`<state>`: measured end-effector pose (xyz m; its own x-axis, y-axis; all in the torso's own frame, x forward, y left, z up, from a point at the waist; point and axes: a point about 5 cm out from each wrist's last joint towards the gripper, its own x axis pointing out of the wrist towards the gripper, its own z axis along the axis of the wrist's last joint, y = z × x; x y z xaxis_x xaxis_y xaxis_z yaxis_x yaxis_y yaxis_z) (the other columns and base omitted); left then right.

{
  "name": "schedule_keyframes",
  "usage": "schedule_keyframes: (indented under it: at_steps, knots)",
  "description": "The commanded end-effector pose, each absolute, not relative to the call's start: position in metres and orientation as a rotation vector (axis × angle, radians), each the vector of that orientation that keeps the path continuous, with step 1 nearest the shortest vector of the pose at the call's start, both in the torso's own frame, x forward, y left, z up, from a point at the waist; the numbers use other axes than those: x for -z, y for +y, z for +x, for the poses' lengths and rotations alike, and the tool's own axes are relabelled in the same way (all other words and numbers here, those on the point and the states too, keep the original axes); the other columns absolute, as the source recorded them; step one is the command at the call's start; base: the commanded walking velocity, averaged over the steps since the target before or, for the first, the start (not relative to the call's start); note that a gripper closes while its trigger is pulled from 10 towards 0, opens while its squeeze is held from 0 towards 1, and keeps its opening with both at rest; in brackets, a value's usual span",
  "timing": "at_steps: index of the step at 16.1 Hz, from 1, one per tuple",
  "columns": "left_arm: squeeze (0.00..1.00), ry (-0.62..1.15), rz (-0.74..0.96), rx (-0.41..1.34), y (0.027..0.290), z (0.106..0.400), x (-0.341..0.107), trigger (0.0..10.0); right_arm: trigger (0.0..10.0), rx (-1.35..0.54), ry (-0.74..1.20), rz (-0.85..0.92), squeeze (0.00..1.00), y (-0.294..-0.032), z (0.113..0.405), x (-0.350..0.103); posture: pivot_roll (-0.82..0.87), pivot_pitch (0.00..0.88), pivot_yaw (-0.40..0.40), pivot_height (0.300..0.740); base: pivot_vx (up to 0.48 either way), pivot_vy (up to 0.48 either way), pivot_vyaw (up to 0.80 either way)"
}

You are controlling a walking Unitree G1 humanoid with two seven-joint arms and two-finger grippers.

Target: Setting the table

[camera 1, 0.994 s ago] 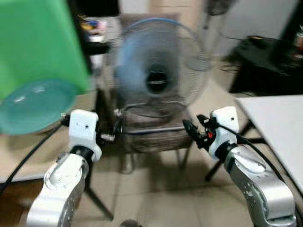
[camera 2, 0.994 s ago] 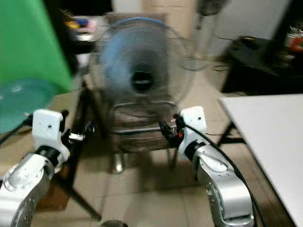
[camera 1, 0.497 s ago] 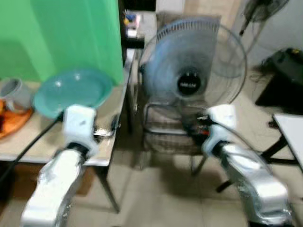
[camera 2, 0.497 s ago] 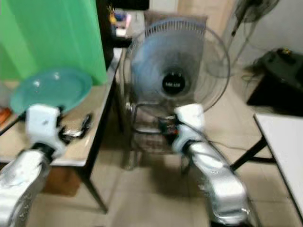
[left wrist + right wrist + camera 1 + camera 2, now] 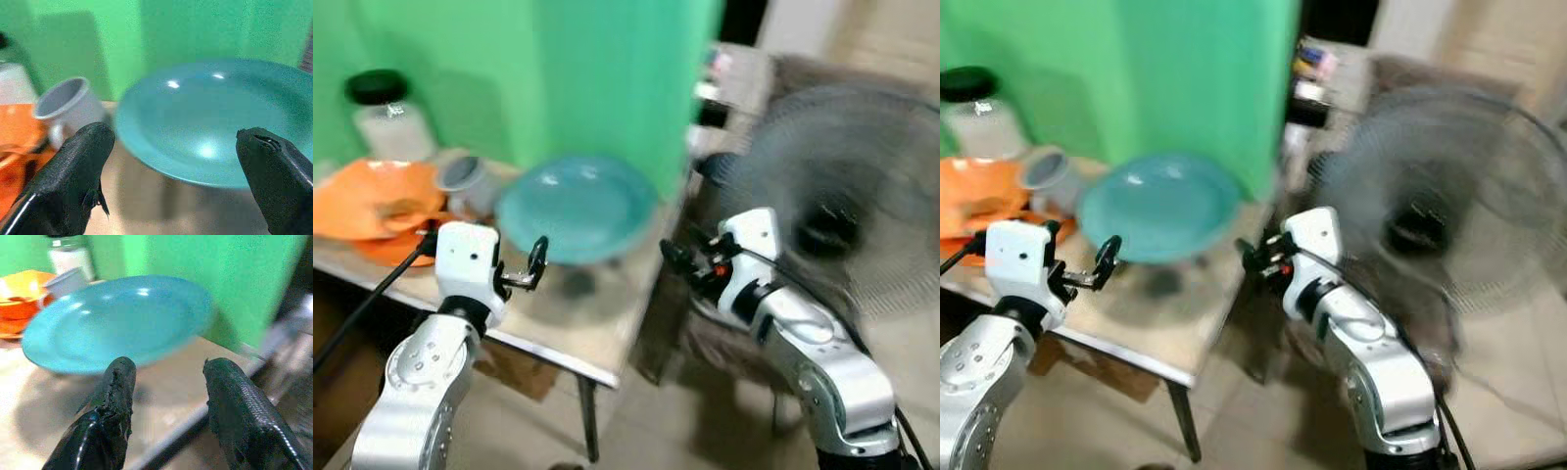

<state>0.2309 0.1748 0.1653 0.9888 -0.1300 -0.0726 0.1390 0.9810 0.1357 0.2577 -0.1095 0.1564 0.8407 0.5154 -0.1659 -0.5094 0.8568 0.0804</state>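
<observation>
A teal plate lies on the beige table, in front of a green backdrop. Beside it on the left stands a grey cup, and beyond that an orange dish. My left gripper hovers open over the table's front edge, just short of the plate, with nothing between its fingers. My right gripper is open at the table's right corner, to the right of the plate and apart from it. The plate lies past its fingers.
A glass jar with a black lid stands behind the orange dish. A standing fan is close on the right of the table, behind my right arm. Tiled floor lies below the table's front edge.
The whole view has swung left: the table with the teal plate is now in the middle and the fan has slid to the right. Both arms hold the same raised pose.
</observation>
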Motion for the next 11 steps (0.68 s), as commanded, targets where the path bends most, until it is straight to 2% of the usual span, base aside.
schedule_keyframes:
  at_steps: [1,3,8,9,11]
  knots:
    - [0.00,0.041,0.137,0.166,0.167,0.231,-0.170,10.0,10.0,-0.525,0.168,0.031,0.00,-0.119,0.259,-0.159,0.20,0.000,-0.031,0.740,0.244,0.000,0.80]
    - [0.00,0.044,0.141,0.170,0.165,0.230,-0.169,10.0,10.0,-0.547,0.167,0.026,0.00,-0.118,0.258,-0.159,0.21,0.000,-0.034,0.740,0.000,0.000,0.60]
    - [0.00,0.059,0.170,0.239,0.163,0.229,-0.168,10.0,10.0,-0.458,0.185,0.182,0.00,-0.131,0.267,-0.163,0.20,0.000,-0.029,0.740,0.000,0.000,0.00]
    - [0.00,0.075,0.190,0.303,0.162,0.231,-0.166,10.0,10.0,-0.414,0.196,0.268,0.00,-0.134,0.275,-0.167,0.20,0.000,-0.027,0.740,0.000,0.000,0.00]
    - [0.00,0.110,0.213,0.390,0.161,0.231,-0.163,10.0,10.0,-0.298,0.226,0.318,0.00,-0.142,0.289,-0.167,0.20,0.000,-0.024,0.740,0.000,0.000,0.00]
